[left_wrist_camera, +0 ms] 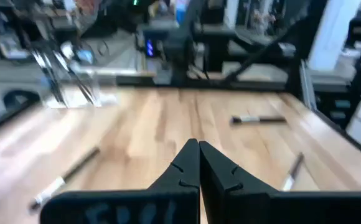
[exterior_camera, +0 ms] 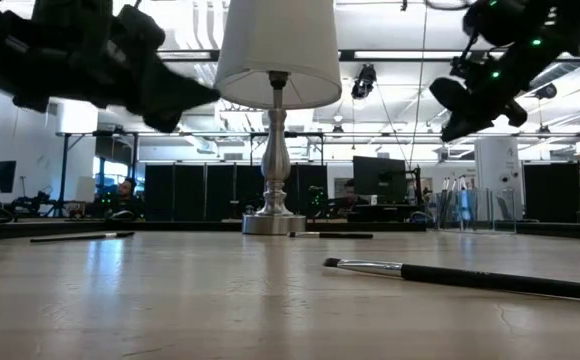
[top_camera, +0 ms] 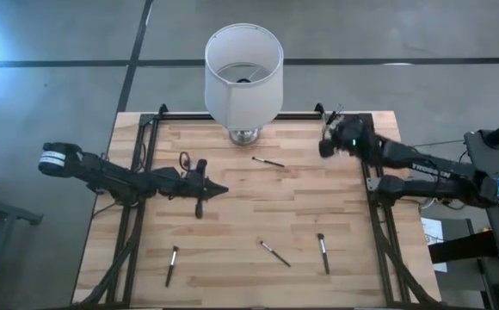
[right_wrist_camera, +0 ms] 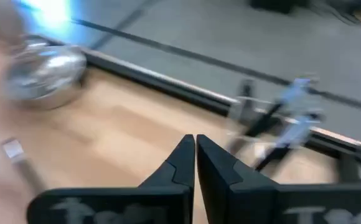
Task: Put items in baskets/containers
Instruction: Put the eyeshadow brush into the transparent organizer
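Several thin dark-handled brushes lie flat on the wooden table: one point(top_camera: 268, 162) near the lamp, three point(top_camera: 171, 265) point(top_camera: 274, 253) point(top_camera: 323, 253) toward the near edge. A small clear cup point(top_camera: 331, 115) with brushes standing in it sits at the far right corner; it also shows in the left wrist view point(left_wrist_camera: 75, 84) and, blurred, in the right wrist view point(right_wrist_camera: 283, 124). My left gripper point(top_camera: 224, 189) hovers shut over the table's middle, pointing level toward the right. My right gripper point(top_camera: 323, 148) hangs shut just on the near side of the cup, with nothing between its fingers point(right_wrist_camera: 195, 148).
A big white lampshade point(top_camera: 243, 73) on a metal base point(top_camera: 244, 135) stands at the far edge's middle. Black frame rails point(top_camera: 138, 164) run along the table's left, right and far sides. Bare wood lies between the scattered brushes.
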`<state>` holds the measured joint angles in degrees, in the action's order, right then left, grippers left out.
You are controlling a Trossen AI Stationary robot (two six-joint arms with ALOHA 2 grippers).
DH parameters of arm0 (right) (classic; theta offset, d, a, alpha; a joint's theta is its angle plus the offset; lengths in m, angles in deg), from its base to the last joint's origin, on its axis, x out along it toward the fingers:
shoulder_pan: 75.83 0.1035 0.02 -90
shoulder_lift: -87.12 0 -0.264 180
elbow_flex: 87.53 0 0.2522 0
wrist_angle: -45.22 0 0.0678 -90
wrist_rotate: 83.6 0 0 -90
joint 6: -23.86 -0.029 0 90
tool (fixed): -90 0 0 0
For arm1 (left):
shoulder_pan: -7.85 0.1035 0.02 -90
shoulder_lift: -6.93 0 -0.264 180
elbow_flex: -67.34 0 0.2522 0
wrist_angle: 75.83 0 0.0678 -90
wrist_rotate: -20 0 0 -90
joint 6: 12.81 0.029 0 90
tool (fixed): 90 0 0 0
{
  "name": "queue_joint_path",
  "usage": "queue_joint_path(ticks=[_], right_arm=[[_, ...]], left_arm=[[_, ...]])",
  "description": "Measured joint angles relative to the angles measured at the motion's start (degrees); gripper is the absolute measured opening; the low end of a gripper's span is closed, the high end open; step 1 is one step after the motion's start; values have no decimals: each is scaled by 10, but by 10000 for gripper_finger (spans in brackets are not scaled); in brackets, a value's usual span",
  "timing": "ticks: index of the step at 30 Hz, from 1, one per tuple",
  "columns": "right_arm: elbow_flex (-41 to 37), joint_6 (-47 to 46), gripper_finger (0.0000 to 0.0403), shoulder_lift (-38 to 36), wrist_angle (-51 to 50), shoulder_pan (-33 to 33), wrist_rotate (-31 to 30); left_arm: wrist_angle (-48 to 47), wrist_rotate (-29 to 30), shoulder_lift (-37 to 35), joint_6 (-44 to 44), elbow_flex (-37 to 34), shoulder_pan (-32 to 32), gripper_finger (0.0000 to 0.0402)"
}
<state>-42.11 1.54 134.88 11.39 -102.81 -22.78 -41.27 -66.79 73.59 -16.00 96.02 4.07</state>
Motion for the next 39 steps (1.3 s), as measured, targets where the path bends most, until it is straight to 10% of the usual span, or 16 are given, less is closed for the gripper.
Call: queue_joint_path(ticks=[13, 21, 39], right_arm=[[-178, -37, 8, 69, 442, 418, -93], [-10, -125, 8, 303, 367, 571, -190], [407, -387, 124, 636, -77, 572, 59]], left_arm=[[-31, -8, -1, -18, -79, -80, 0], [-30, -3, 0, -18, -87, -96, 0], [-29, -1, 2, 3, -95, -96, 0]])
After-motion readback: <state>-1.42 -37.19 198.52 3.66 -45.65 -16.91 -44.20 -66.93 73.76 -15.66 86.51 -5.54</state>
